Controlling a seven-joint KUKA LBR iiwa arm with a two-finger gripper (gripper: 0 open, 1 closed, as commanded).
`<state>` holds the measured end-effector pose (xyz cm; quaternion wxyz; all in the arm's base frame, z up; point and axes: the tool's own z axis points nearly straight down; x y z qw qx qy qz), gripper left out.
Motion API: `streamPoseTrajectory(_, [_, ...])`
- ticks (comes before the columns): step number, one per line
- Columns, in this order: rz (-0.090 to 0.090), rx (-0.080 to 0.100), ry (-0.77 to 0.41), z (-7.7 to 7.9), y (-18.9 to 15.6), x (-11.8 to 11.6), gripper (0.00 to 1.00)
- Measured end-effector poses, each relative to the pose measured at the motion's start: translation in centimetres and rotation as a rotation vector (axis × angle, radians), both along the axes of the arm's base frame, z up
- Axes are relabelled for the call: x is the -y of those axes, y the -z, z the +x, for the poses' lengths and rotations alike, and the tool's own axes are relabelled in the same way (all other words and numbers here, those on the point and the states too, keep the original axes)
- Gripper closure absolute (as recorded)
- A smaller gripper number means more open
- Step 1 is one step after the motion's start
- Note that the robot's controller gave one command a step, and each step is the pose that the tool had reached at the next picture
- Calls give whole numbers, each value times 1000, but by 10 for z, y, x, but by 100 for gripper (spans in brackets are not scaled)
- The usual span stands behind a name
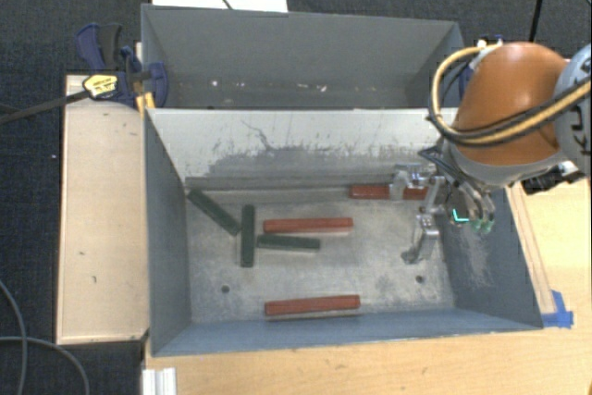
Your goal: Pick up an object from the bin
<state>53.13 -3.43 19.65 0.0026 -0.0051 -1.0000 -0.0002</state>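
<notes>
End effector [418, 247] hangs beside short red bar [368, 191], green bars [248, 236] leftward.

Bin [172, 227] was matt grey metal, floor scuffed. Red-brown bar [308, 225] at bin's middle looked matt, smooth.

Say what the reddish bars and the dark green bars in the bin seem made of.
Reddish bars: probably painted wood or plastic, matte, straight-edged. Dark green bars: same matte look, material uncertain. Bin: grey metal, scuffed back wall.
</notes>
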Motion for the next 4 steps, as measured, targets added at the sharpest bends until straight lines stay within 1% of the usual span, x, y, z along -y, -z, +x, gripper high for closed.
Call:
streamPoseTrajectory(1, [-1, 8, -1, 2, -4, 0, 0])
streamPoseTrajectory(2, [-3, 20, -20, 9, 13, -8, 0])
streamPoseTrajectory(3, [1, 5, -46, 13, 78, -34, 0])
streamPoseTrajectory(4, [0, 8, 151, 19, 90, -42, 0])
